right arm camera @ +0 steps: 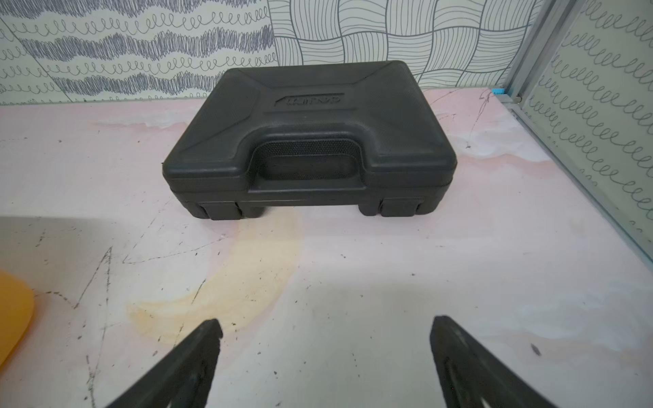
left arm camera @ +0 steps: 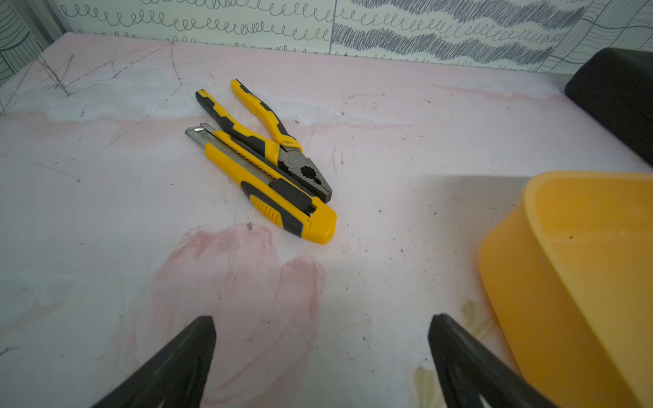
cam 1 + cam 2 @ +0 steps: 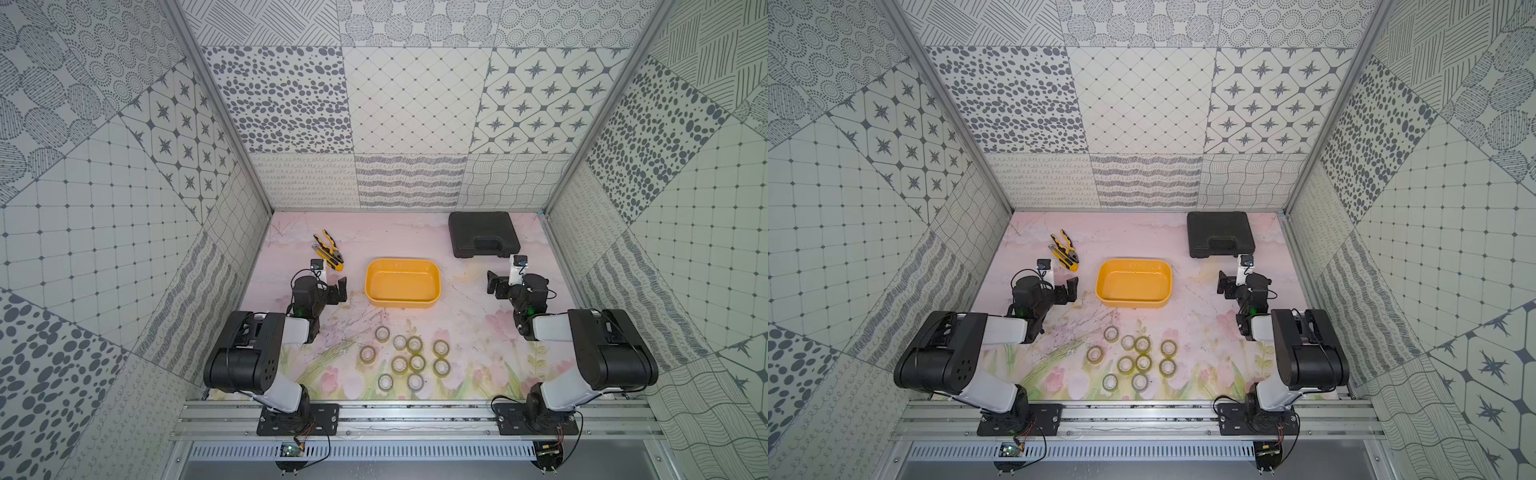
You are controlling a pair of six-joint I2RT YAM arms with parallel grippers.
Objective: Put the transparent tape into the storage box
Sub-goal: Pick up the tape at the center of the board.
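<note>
Ten transparent tape rolls (image 3: 417, 363) lie in a loose cluster on the bench (image 3: 374, 241), near its front edge and about midway between the two arm bases. Each lies flat with its core hole facing up. The storage box (image 3: 402, 284), a shallow yellow tub, sits empty at the middle of the bench, farther back than the rolls and apart from them.

In its wrist view the left tool (image 2: 322, 323) has its jaws spread wide with only bare bench between them. It faces the pliers (image 2: 268, 141) and utility knife (image 2: 272, 190), which lie touching near the back left corner. The right tool (image 1: 327, 323) is equally wide and holds nothing. It faces the closed black case (image 1: 307, 116) at the back right corner.

Both top views show the tools flanking the box, one off each short end and aimed at the back edge. The tape therefore lies behind both tools, toward the front edge and inward to the centre line. Either arm would have to pull back and swing inward to reach it.

The cluster looks roughly centred. The lone roll closest to the box seems nearer the left tool, while the outer column sits toward the right arm. The flat rings have no long axis, so approach direction probably matters little. The crowded centre of the cluster may make its outer rolls the easier first picks.
</note>
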